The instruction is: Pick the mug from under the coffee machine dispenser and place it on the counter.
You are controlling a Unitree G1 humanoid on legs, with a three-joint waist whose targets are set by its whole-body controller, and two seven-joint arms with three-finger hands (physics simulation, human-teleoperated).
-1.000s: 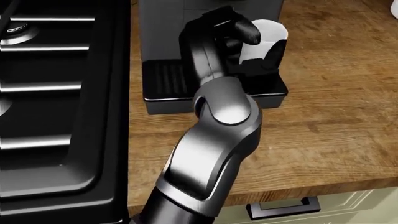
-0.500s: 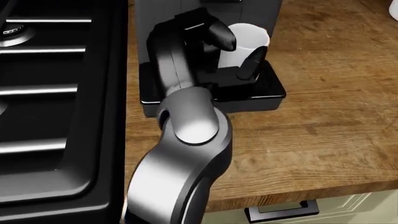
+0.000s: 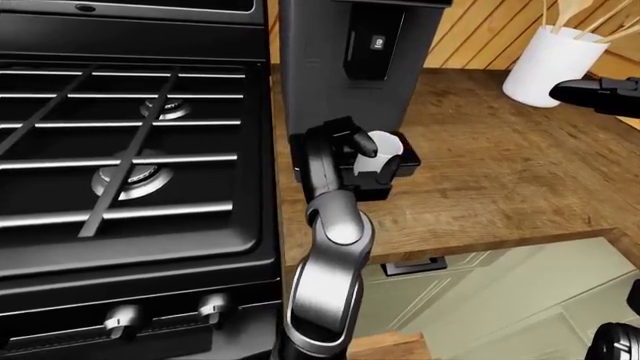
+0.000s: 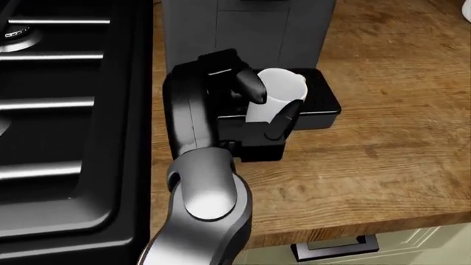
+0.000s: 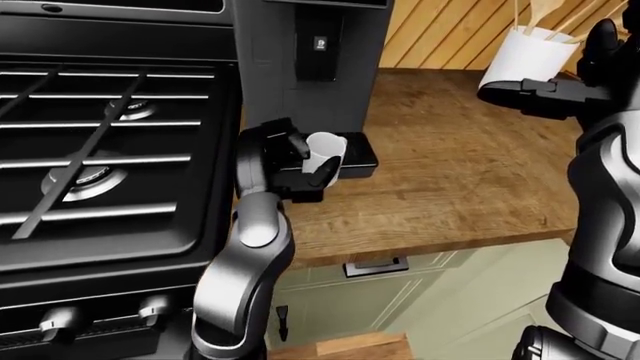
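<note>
Mug [image 4: 274, 98] gripped by left hand [image 4: 250, 105], dark fingers [image 4: 250, 87] curled around white wall, tilted over drip tray [image 4: 324, 102] of coffee machine [image 3: 345, 67]. Lifted, seemingly, but not yet clear of machine. Right hand [image 5: 545, 96] held high near white utensil holder [image 5: 525, 54], finger state impossible to tell. Still left: carry across, set down on wooden counter [image 4: 382, 138].

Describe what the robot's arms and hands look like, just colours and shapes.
The left arm is glossy silver-grey with a rounded ball-like joint. The left hand is boxy matte black with stubby rounded fingers. The right hand is black too. No cables or markings show.
</note>
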